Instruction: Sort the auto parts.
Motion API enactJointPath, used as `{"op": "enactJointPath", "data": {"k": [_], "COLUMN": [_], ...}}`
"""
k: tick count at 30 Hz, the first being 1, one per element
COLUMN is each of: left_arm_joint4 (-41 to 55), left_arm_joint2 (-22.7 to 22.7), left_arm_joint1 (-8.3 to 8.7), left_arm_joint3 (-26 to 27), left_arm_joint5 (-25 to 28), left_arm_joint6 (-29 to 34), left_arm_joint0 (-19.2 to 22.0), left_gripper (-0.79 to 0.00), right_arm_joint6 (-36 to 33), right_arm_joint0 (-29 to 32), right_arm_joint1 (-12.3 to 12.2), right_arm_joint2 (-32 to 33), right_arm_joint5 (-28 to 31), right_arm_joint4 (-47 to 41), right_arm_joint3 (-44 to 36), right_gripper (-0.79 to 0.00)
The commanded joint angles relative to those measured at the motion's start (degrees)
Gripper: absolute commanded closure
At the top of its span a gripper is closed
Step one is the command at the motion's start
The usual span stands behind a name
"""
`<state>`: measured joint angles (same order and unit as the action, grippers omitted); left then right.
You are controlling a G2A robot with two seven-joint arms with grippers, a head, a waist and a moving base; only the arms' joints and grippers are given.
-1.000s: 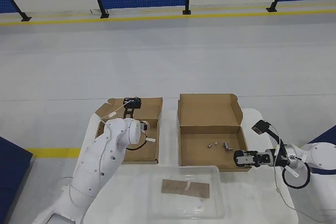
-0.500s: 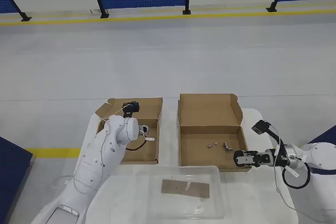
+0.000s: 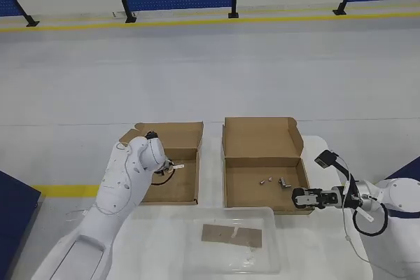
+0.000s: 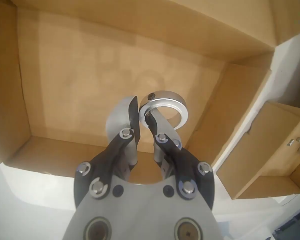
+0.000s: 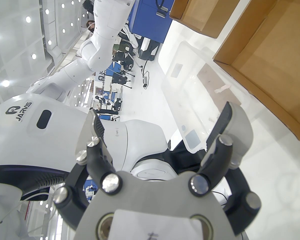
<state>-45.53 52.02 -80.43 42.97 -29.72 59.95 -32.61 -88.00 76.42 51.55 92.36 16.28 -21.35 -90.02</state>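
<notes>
The left hand (image 4: 143,116) pinches a metal ring (image 4: 165,95). One finger sits inside the ring's opening and the other presses its outer wall, so the ring juts out past the fingertips, roughly level. It hangs in the air over the left cardboard box (image 4: 90,71), above the bare floor and towards the side wall nearest the other box. It touches neither floor nor wall.

The right hand (image 5: 161,112) is spread wide and holds nothing. In the top view it rests at the near right corner of the right cardboard box (image 3: 262,143), its fingertips reaching over the wall.

Judging by how things lie, the sorting is well along. A few small metal parts (image 3: 273,180) already lie together on the right box's floor. The ring is carried to the left box but not yet let go, and no other part shows on the visible floor there.

Nearer the robot's body, the clear plastic tray (image 3: 196,220) stands on the white table (image 3: 322,241). It holds a flat brown card (image 3: 231,234) and a few pale specks too small to identify, so little seems left to sort.
</notes>
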Motion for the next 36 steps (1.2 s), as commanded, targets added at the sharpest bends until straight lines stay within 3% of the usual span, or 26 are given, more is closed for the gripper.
{"op": "enactJointPath", "data": {"k": [1,10,19,36], "left_arm_joint4": [0.3,3.1,4.7,5.6], "left_arm_joint2": [-1.4,-4.9,-6.6,-7.3], "left_arm_joint1": [-1.07,-5.23,-8.24,-11.25], "left_arm_joint3": [-4.3,-15.6,-22.4,-29.3], "left_arm_joint5": [-0.8,0.1,1.0,2.7], "left_arm_joint6": [-0.7,-3.1,-4.0,-5.0], "left_arm_joint0": [1.5,5.4,7.2,9.1], "left_gripper": [0.0,0.0,0.0,0.0], "right_arm_joint6": [0.0,0.0,0.0,0.0], "right_arm_joint0": [0.0,0.0,0.0,0.0], "right_arm_joint1": [0.0,0.0,0.0,0.0], "right_arm_joint2": [0.0,0.0,0.0,0.0], "right_arm_joint5": [0.0,0.0,0.0,0.0], "right_arm_joint4": [0.0,0.0,0.0,0.0], "right_arm_joint3": [0.0,0.0,0.0,0.0], "right_gripper": [-0.785,-0.785,-0.785,-0.785]}}
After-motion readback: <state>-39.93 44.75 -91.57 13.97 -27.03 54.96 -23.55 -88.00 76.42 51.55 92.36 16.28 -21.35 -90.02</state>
